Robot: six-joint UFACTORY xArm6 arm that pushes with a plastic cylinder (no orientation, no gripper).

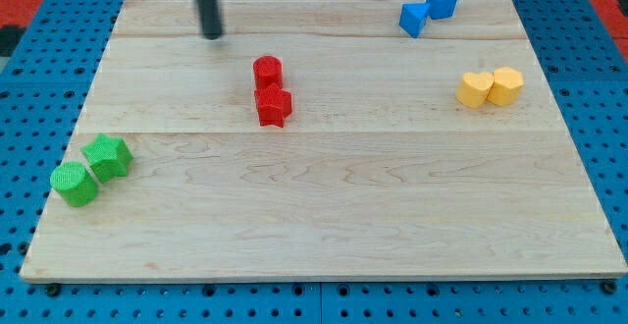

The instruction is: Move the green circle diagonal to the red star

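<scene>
The green circle (74, 184) lies near the board's left edge, low in the view, touching a green star (108, 156) just above and to its right. The red star (274, 106) lies near the middle of the board, touching a red circle (267, 72) just above it. My tip (212, 35) is near the view's top, left of the middle. It is above and to the left of the red blocks and far above and to the right of the green circle. It touches no block.
A blue triangle (413, 19) and a blue cube (442, 0) touch at the top right. A yellow heart (475, 89) and a yellow hexagon (506, 85) touch at the right. The wooden board (324, 216) lies on a blue pegboard.
</scene>
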